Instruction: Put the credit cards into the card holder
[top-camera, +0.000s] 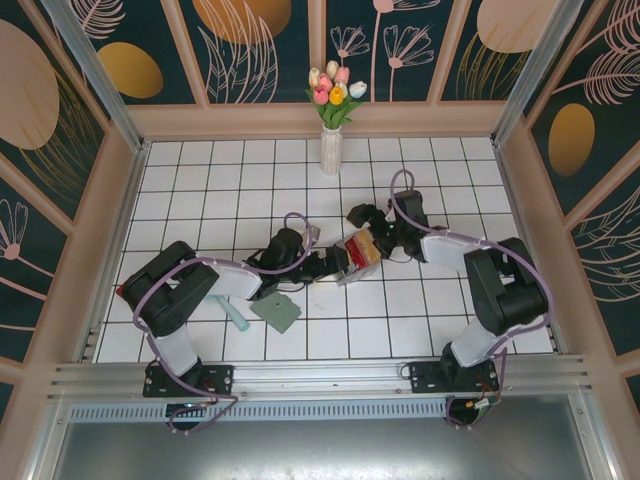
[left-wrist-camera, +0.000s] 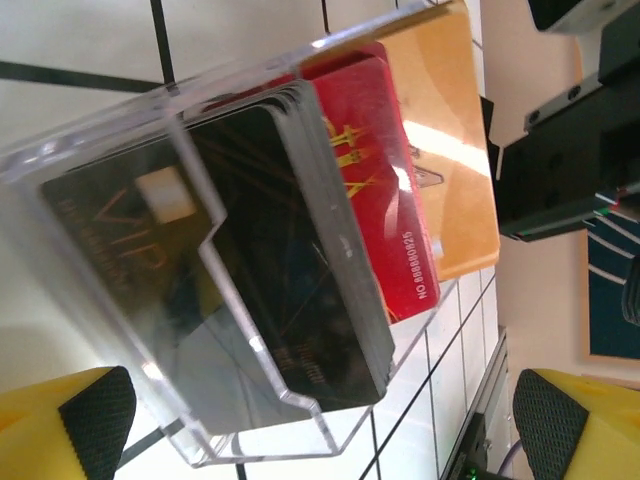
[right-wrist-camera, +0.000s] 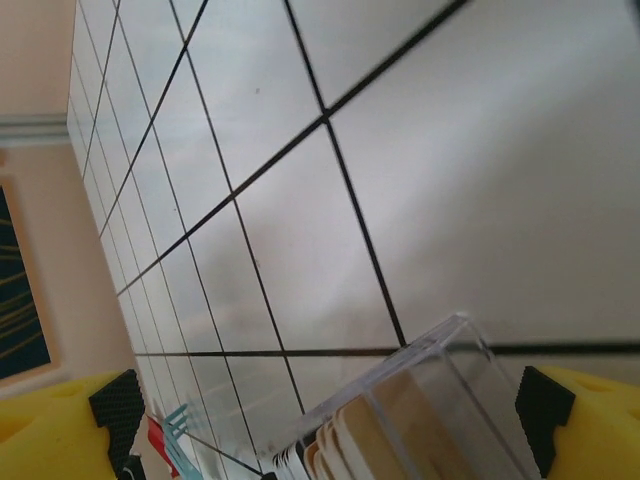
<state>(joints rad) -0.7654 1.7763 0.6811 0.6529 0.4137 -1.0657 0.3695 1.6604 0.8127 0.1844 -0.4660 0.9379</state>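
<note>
Credit cards (left-wrist-camera: 330, 220) stacked in clear box (left-wrist-camera: 90, 150); card holder (top-camera: 276, 312) flat

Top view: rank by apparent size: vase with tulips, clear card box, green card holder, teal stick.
1. vase with tulips: clearly largest.
2-3. clear card box and card holder: look about alike, so they are not ranked against each other.
4. teal stick: smallest.

Dark teal wall panels (top-camera: 270, 50) with golden ovals and leaf drawings are surrounding a white tiled table (top-camera: 220, 180) with dark grout lines. A white vase (top-camera: 331, 152) of tulips (top-camera: 335, 90) is standing at the middle of its far edge, and a metal rail (top-camera: 320, 378) is running along the near edge.
</note>
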